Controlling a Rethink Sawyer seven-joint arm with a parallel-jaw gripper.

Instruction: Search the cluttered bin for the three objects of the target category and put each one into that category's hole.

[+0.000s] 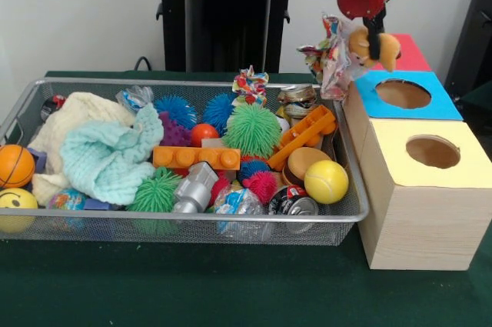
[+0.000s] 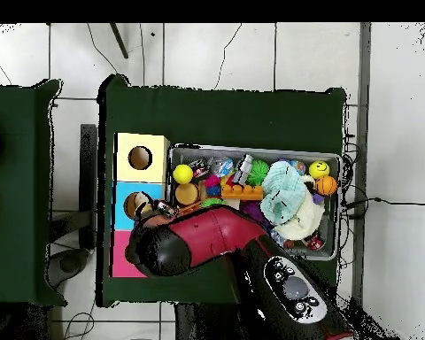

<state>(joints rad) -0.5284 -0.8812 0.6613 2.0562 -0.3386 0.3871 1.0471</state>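
Above the blue box's (image 1: 442, 108) far-left corner, in the front view, the gripper (image 1: 376, 48) hangs clamped on a small yellow-orange plush toy (image 1: 332, 61), not yet over the hole (image 1: 403, 94); I judge this delivery unfinished. The mesh bin (image 1: 350, 165) stays crowded: green spiky ball (image 1: 252, 130), yellow ball (image 1: 326, 181), orange brick (image 1: 195, 158).

From overhead, the gripper's fingers and part of the toy show over the blue box (image 2: 127, 190).

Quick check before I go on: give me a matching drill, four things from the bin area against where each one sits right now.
Things:
1. yellow ball
2. basketball
3. plush toy
4. orange brick

Places in the front view:
A. bin's left end
B. hanging at the gripper, above the blue box
C. bin's middle
D. bin's right front corner

Pairs: 1-D, 2-A, 3-B, 4-C
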